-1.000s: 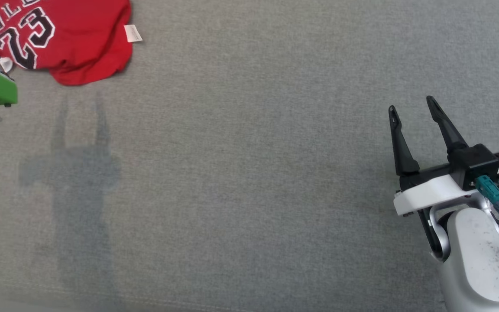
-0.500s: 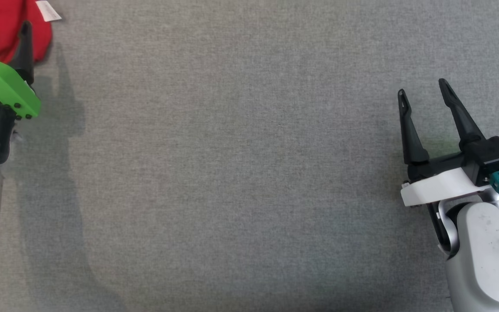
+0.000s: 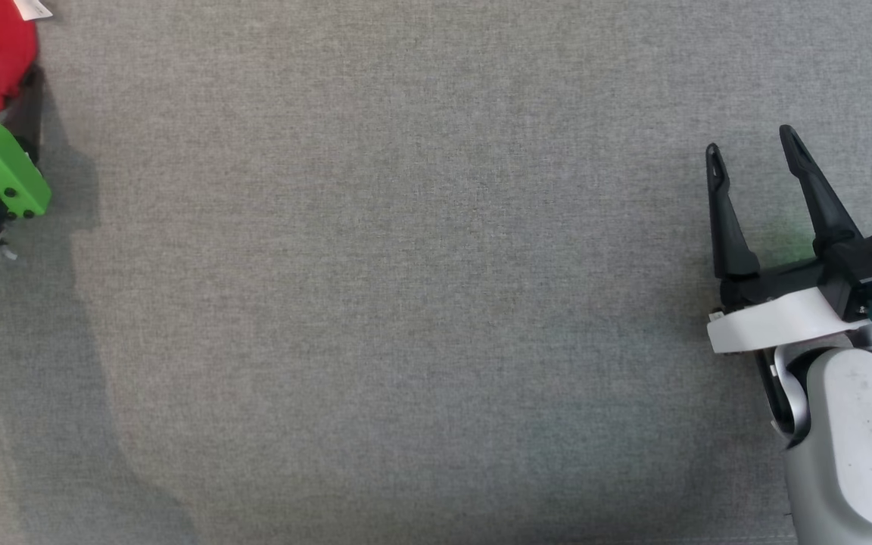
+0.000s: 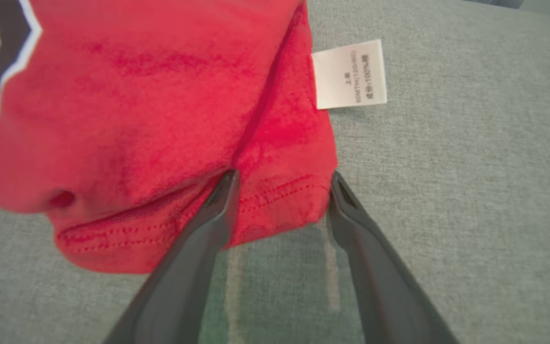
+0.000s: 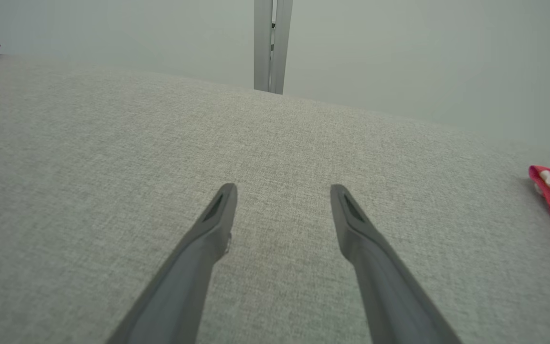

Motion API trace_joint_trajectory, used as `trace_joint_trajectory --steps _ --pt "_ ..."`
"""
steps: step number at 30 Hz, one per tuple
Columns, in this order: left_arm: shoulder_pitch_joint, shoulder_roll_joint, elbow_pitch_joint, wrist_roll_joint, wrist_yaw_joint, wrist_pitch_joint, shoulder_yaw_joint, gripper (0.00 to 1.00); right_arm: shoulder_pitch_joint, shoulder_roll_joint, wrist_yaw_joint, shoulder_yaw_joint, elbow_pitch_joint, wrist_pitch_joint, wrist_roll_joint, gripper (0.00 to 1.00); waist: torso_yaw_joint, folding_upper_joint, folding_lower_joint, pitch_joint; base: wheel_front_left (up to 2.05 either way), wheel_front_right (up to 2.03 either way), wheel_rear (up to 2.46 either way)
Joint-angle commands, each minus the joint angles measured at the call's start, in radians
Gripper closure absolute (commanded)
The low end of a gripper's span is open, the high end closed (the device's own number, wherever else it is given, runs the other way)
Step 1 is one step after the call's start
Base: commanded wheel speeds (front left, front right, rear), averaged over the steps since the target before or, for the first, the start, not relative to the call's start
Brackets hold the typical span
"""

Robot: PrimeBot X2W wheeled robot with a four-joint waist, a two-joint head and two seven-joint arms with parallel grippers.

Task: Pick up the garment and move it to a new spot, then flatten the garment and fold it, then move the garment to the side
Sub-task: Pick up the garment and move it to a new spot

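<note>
stitched hem of red garment (image 4: 136, 110) is straddled by spread left pincer (image 4: 283, 176); right pincer (image 3: 749, 139) is held agape over woven worktop (image 3: 406, 303).

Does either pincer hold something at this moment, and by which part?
Nothing is held. The left pincer stands open astride the stitched hem corner of the red fabric jersey, not clamped; the right pincer is open above the grey cloth surface.

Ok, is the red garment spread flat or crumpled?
Crumpled: the red garment lies doubled over itself, a fold overlapping its stitched hem.
</note>
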Motion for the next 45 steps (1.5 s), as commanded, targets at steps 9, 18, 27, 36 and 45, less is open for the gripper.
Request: trace_joint_trajectory --steps 9,18,27,36,45 --pt "-0.041 0.019 0.052 0.022 0.009 -0.112 0.006 1.00 -0.011 -0.003 -0.002 -0.012 0.005 -0.008 -0.007 0.00 -0.002 0.0000 -0.0001 -0.011 0.00 0.00 0.00" --pt "-0.069 0.059 0.046 0.070 0.004 -0.221 -0.018 1.00 -0.006 -0.003 -0.002 -0.004 0.052 -0.024 0.025 0.00 -0.002 0.0000 -0.0001 -0.095 0.00 0.00 0.00" --pt "-0.127 0.110 -0.054 0.163 0.001 -0.236 -0.098 1.00 0.033 -0.003 -0.002 -0.003 0.142 -0.041 0.081 0.00 -0.018 0.0000 -0.0001 -0.279 0.00 0.00 0.00" --pt "-0.204 0.081 -0.205 0.204 -0.002 -0.173 -0.185 1.00 0.081 -0.003 -0.002 -0.011 0.171 -0.042 0.154 0.00 -0.073 0.0000 -0.0001 -0.442 0.00 0.00 0.00" --pt "-0.308 -0.041 -0.308 0.177 -0.003 -0.146 -0.255 1.00 0.102 -0.003 -0.002 -0.034 0.169 -0.042 0.187 0.00 -0.139 0.0000 -0.0001 -0.485 0.00 0.00 0.00"
